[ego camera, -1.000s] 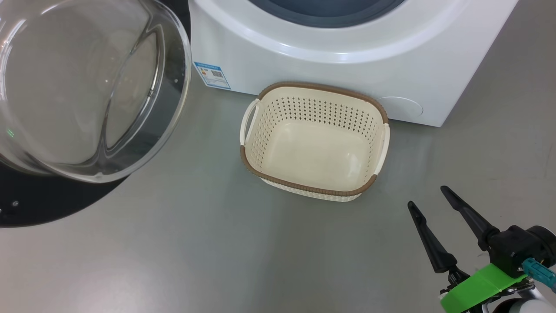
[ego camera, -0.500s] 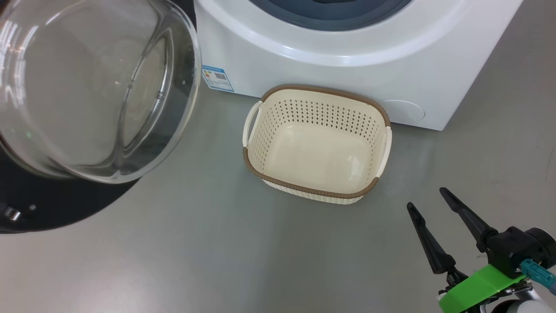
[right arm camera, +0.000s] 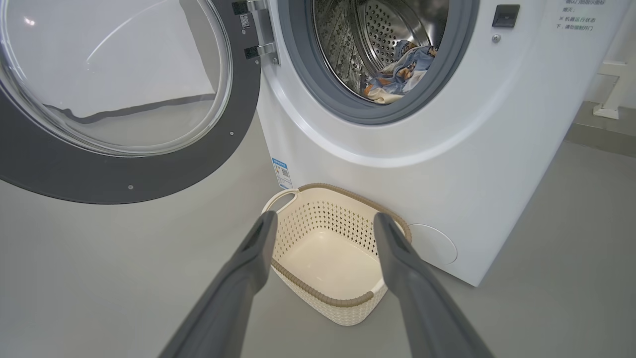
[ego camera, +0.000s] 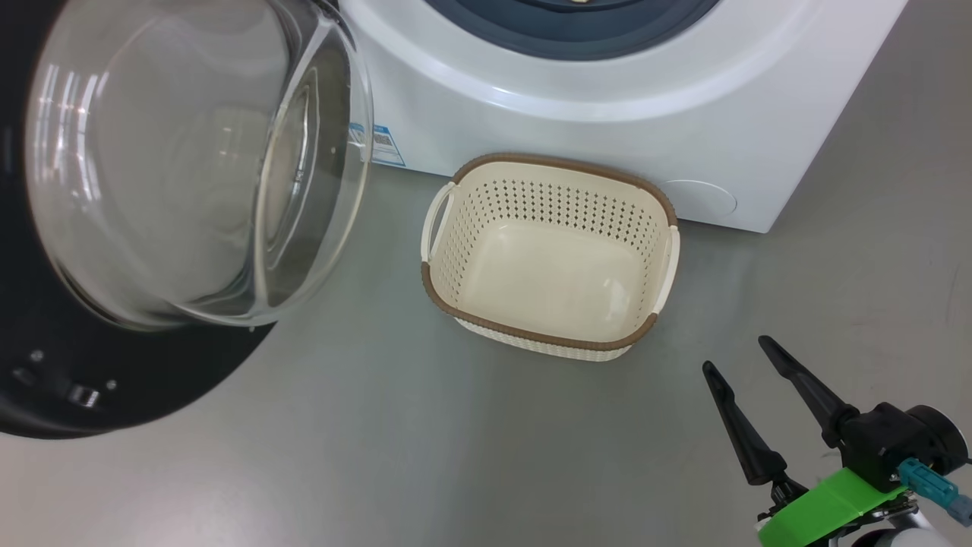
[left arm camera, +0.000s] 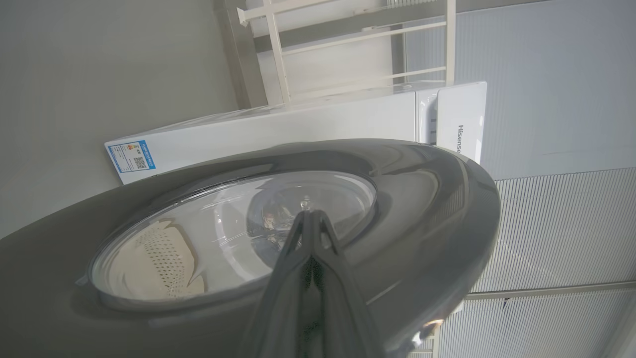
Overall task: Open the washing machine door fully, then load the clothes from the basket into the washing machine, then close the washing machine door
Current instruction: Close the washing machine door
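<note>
The washing machine (ego camera: 607, 99) stands open, and the blue printed clothes (right arm camera: 400, 67) lie inside its steel drum. Its black washing machine door (ego camera: 114, 395), with a bulging glass window, hangs partly swung at the left. The cream basket (ego camera: 531, 334) sits empty on the floor in front of the machine. My left gripper (left arm camera: 310, 219) is shut with nothing in it, its tips at the outer face of the washing machine door (left arm camera: 422, 199) by the window. My right gripper (ego camera: 735, 355) is open and low to the right of the basket; in its wrist view the right gripper (right arm camera: 323, 219) points at the basket (right arm camera: 328, 303).
Grey floor (ego camera: 380, 456) spreads around the basket and the machine. A white rack (left arm camera: 348, 49) stands behind the machine, with ribbed wall panels (left arm camera: 546, 223) beyond it. A white post (right arm camera: 613, 89) stands to the machine's right.
The door has swung toward the machine's opening, its glass bowl now turned more edge-on. The head view shifted a little. The right gripper stays open in the same place.
</note>
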### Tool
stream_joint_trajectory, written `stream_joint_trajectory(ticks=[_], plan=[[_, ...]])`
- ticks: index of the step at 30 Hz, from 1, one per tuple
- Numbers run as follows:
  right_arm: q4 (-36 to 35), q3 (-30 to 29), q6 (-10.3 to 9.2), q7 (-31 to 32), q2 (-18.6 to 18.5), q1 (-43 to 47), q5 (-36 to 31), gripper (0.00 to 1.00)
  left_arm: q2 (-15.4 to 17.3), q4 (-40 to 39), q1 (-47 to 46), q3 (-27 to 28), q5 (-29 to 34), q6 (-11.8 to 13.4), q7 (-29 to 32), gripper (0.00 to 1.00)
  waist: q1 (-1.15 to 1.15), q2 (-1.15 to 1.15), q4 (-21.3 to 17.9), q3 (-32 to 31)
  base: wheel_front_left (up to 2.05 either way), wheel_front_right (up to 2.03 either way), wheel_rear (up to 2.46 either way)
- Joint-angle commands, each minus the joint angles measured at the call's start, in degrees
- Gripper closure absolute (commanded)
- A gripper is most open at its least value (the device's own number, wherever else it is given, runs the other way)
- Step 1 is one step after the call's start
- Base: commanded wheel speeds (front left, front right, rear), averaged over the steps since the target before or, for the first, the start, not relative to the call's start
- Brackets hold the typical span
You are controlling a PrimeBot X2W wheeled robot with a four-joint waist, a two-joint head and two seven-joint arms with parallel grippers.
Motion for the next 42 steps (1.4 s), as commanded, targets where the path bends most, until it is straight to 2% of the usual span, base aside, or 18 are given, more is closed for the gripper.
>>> stream_joint_trajectory(ticks=[1,13,18,21,37,42], plan=[[-1.05,1.36,0.09,-0.80,0.01,-1.27,-0.37,0.00,2.63,-2.84,0.73,0.31,-0.55,0.38,1.55,1.00,0.00,0.00,0.01,-0.10,0.00,0.00,0.00],[1.83,2.78,0.09,-2.78,1.13,-1.90,0.16,0.00,-0.01,-12.89,3.80,-3.37,-2.39,6.01,8.16,1.00,0.00,0.00,-1.11,-1.61,0.00,0.00,0.00],[2.82,3.03,0.09,-3.57,1.39,-1.98,0.37,0.00,-1.46,-16.37,4.68,-5.52,-2.34,7.37,9.79,1.00,0.00,0.00,-1.71,-1.90,0.00,0.00,0.00],[3.38,3.13,0.09,-3.98,1.63,-2.19,0.45,0.00,-2.91,-18.01,4.21,-6.21,-2.84,7.82,9.82,1.00,0.00,0.00,-2.13,-1.99,0.00,0.00,0.00],[5.42,3.53,0.09,-5.80,2.78,-3.09,0.68,0.00,-6.46,-21.30,1.51,-10.92,-2.81,8.47,11.32,1.00,0.00,0.00,-5.21,-1.71,0.00,0.00,0.00],[6.09,3.63,0.09,-6.33,3.24,-3.48,0.69,0.00,-7.85,-21.78,-0.04,-12.27,-2.81,8.01,11.26,1.00,0.00,0.00,-5.85,-1.45,0.00,0.00,0.00]])
